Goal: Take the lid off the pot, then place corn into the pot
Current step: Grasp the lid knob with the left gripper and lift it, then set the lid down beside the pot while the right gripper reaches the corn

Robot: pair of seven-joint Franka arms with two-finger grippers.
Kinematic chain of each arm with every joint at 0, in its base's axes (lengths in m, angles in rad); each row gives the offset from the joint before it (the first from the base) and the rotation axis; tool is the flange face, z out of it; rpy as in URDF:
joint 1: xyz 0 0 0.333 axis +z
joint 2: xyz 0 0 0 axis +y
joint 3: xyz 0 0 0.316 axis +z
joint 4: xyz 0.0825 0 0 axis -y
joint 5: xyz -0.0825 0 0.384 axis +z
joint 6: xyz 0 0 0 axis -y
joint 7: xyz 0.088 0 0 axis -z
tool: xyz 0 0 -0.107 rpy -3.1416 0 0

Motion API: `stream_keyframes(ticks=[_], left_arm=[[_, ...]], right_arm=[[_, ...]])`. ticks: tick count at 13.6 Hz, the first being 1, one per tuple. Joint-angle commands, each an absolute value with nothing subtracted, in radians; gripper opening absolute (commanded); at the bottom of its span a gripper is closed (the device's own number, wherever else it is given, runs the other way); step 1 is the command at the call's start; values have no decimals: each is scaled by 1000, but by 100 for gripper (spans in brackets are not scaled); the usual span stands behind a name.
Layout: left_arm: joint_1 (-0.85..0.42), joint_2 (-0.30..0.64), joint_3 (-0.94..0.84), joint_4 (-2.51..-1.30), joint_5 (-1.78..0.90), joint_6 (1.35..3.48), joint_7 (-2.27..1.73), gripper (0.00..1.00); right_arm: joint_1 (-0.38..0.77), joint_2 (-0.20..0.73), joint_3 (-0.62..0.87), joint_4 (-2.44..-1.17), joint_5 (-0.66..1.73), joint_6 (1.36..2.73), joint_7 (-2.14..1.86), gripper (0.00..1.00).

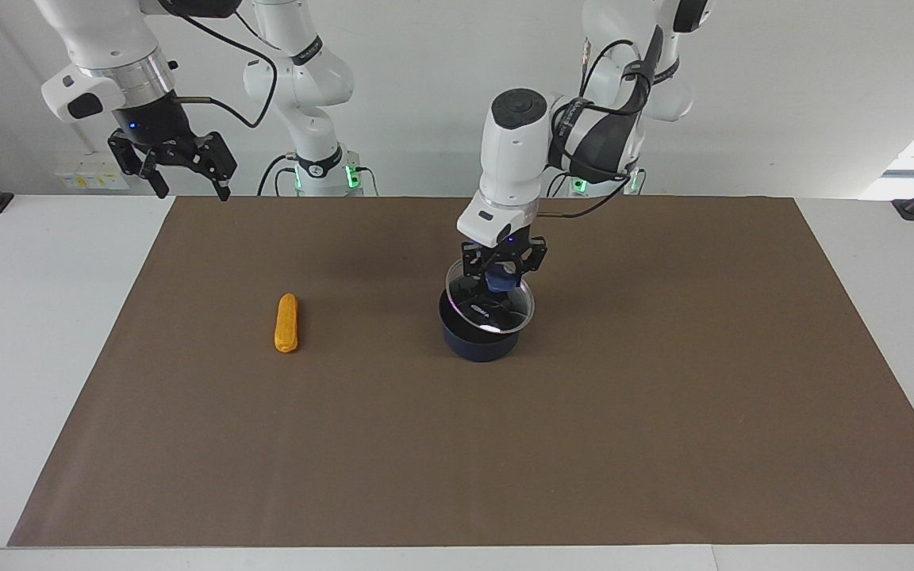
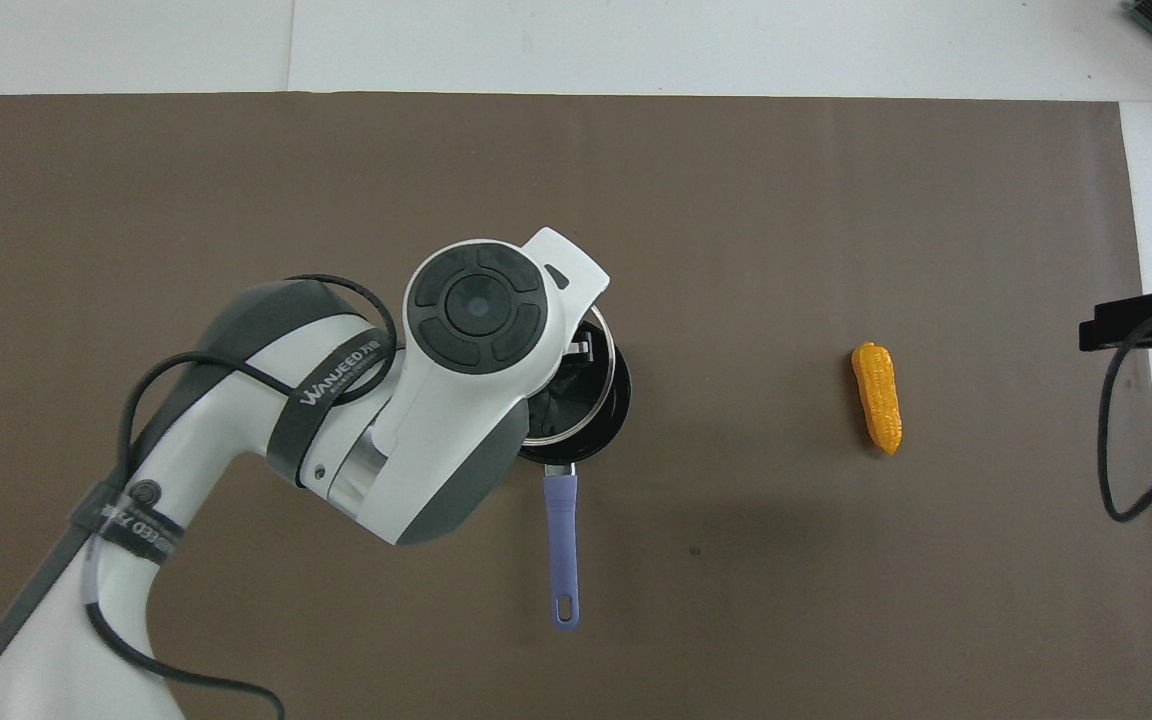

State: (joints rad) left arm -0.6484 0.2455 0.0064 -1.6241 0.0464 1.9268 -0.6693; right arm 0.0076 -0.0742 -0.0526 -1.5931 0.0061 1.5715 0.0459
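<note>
The lid [image 1: 489, 303] is gripped by its knob in the left gripper [image 1: 502, 279] – tilted, raised just over the pot [image 1: 479, 337] at mat [image 1: 663, 412] centre. The corn [image 1: 286, 323] is lain toward the right arm's end; the right gripper [image 1: 179, 162] is held spread and empty by the mat's side edge there.

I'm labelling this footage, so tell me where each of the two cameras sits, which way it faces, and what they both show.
Facing view: high across the table, looking at the robots; both arms show, the left gripper shut on the lid over the pot, the right gripper waiting raised, open.
Overhead view: above the robots' end, looking steeply down; the left arm hides most of the pot, and the right gripper barely shows.
Shared: pot, lid, corn, brown mat, half a turn apart.
</note>
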Motion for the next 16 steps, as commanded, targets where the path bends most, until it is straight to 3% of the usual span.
stream_keyframes(ticks=[1,4,6,11,16], left_arm=[[-568,160,5,-1644,43,1830,-513,0],[-488,115,5,-1669,43,1730,-416,0],[-448,65,5,-1756,46,1742,-376,0],[-318,-69,6,-2037,49,1936,-194,0],[-151,-66,8,-2210,57,2153,18,0]], right_arm=[[5,-84,-49,-1600,3,1557,52,100],[5,-86,-49,-1598,3,1557,52,100],[5,-84,-49,-1598,3,1557,51,100],[5,-84,-49,-1598,3,1557,52,100],[6,-86,-49,-1598,3,1555,51,100]])
